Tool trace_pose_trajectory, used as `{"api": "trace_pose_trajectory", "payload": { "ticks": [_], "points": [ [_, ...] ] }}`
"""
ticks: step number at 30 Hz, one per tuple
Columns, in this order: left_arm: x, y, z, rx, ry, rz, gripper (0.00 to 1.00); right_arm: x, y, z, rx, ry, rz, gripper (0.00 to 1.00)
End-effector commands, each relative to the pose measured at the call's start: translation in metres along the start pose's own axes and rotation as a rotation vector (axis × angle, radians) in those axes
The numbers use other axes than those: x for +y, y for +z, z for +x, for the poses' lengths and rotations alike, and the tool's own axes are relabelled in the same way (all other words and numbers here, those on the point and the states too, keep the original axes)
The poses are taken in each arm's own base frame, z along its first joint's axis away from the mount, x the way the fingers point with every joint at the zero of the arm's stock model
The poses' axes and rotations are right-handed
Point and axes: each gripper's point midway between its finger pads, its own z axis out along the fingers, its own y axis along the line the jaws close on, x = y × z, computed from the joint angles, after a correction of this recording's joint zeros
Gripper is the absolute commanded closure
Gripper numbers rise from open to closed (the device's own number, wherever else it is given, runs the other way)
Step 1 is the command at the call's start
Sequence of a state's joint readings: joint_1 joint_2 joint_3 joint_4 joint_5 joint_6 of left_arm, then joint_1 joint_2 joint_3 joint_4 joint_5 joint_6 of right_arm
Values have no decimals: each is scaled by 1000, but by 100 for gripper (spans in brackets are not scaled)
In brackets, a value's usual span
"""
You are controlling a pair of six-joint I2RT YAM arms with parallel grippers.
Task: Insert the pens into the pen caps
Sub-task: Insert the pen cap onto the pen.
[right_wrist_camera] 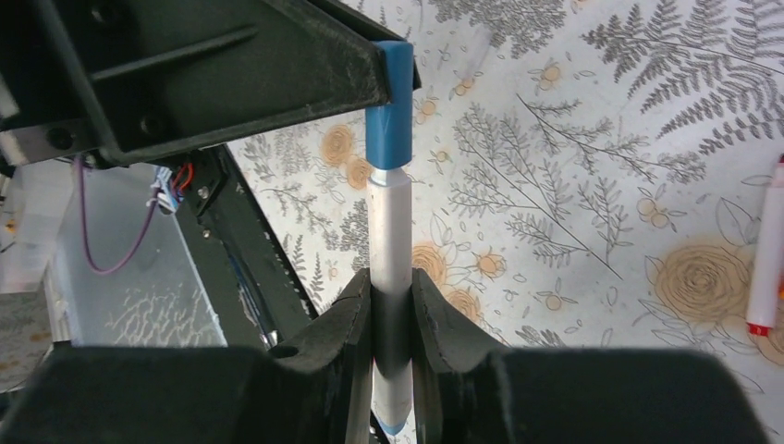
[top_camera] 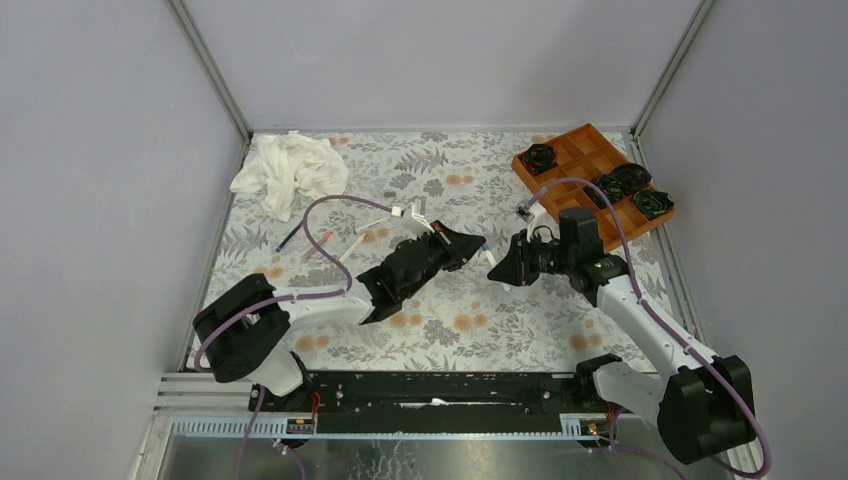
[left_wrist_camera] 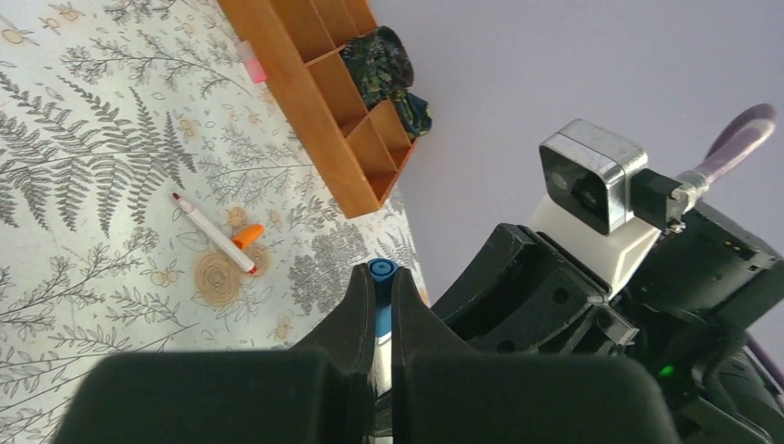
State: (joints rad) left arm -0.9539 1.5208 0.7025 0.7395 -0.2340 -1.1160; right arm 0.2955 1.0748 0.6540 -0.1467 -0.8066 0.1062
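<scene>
A white pen (right_wrist_camera: 388, 231) is gripped by my right gripper (right_wrist_camera: 390, 282), whose jaws are shut on its barrel. A blue cap (right_wrist_camera: 388, 111) sits on the pen's far end. My left gripper (left_wrist_camera: 380, 277) is shut on that blue cap (left_wrist_camera: 382, 271), and its black fingers (right_wrist_camera: 231, 65) show at the top of the right wrist view. The two grippers meet tip to tip above the middle of the table, left (top_camera: 470, 245) and right (top_camera: 502, 268). Another white pen with red tips (left_wrist_camera: 214, 233) lies beside an orange cap (left_wrist_camera: 247, 236). A pink cap (left_wrist_camera: 251, 65) lies by the tray.
An orange wooden tray (top_camera: 585, 150) with black rosette objects (top_camera: 632, 178) stands at the back right. A white cloth (top_camera: 290, 170) lies at the back left. Loose pens (top_camera: 365, 238) and a dark pen (top_camera: 290, 237) lie on the floral mat left of centre.
</scene>
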Motion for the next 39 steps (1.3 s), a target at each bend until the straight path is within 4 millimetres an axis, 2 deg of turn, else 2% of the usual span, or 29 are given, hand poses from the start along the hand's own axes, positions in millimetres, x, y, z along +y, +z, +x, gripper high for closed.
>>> {"api": "trace_pose_trajectory", "payload": {
  "ticks": [1, 7, 13, 17, 21, 25, 28, 35, 39],
  "points": [
    [-17, -5, 27, 89, 79, -4, 100, -2, -5, -27, -64, -125, 56, 100],
    [-17, -10, 34, 61, 62, -32, 100, -2, -7, -31, -75, -128, 72, 100],
    [-26, -16, 40, 60, -5, 47, 100, 16, -4, -31, -80, -54, -30, 100],
    [-30, -17, 45, 83, -11, 65, 100, 15, -3, -30, -77, -53, -33, 100],
    [-31, -22, 40, 67, -42, 71, 100, 19, -4, -28, -72, -67, -54, 100],
    [-31, -28, 27, 23, -56, 59, 80, 21, -5, -28, -70, -73, -67, 100],
    [-30, -34, 17, -12, -44, 38, 69, 22, -5, -27, -68, -73, -75, 100],
    [-25, -45, 2, -50, -23, 9, 56, 26, -5, -27, -66, -74, -95, 100],
    [-23, -57, -7, -77, 0, 2, 42, 34, -8, -28, -63, -98, -134, 100]
  ]
}}
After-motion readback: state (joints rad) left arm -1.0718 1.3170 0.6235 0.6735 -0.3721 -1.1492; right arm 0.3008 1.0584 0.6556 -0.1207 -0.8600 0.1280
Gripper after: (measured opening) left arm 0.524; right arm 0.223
